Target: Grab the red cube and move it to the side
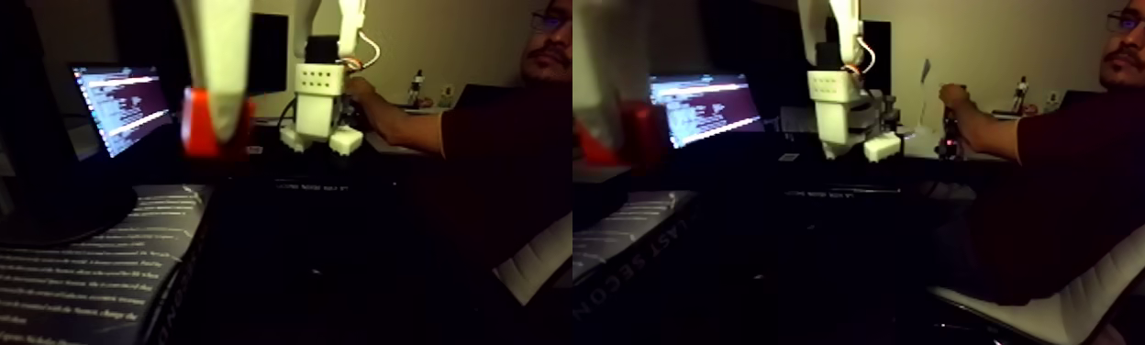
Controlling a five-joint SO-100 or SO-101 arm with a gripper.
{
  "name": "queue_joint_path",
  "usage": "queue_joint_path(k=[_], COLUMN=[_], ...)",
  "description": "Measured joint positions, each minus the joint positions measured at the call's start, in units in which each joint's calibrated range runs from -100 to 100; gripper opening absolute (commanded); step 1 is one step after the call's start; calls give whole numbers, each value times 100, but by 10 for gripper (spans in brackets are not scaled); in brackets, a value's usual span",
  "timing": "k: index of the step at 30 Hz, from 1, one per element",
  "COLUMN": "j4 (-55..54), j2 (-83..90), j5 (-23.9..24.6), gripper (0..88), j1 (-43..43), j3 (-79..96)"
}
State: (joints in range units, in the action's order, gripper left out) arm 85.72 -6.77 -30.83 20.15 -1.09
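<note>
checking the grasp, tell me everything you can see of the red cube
The red cube looks bright red-orange, matte and blurred. It hangs close to the camera, above the dark tabletop, with a white finger covering its middle from above. It shows in both halves of the fixed view. Whether a second finger presses it cannot be told.

Dim room; laptop screen (121, 105) glows, slightly overexposed. Foreground fingers (217, 83) blurred. Lower half nearly black; overall soft, noisy image.
</note>
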Motion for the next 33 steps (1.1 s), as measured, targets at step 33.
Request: queue_joint_path(k=[33], j4=[-1338], j2=[-757], j5=[351], gripper=[121], j1=[865], j3=[263])
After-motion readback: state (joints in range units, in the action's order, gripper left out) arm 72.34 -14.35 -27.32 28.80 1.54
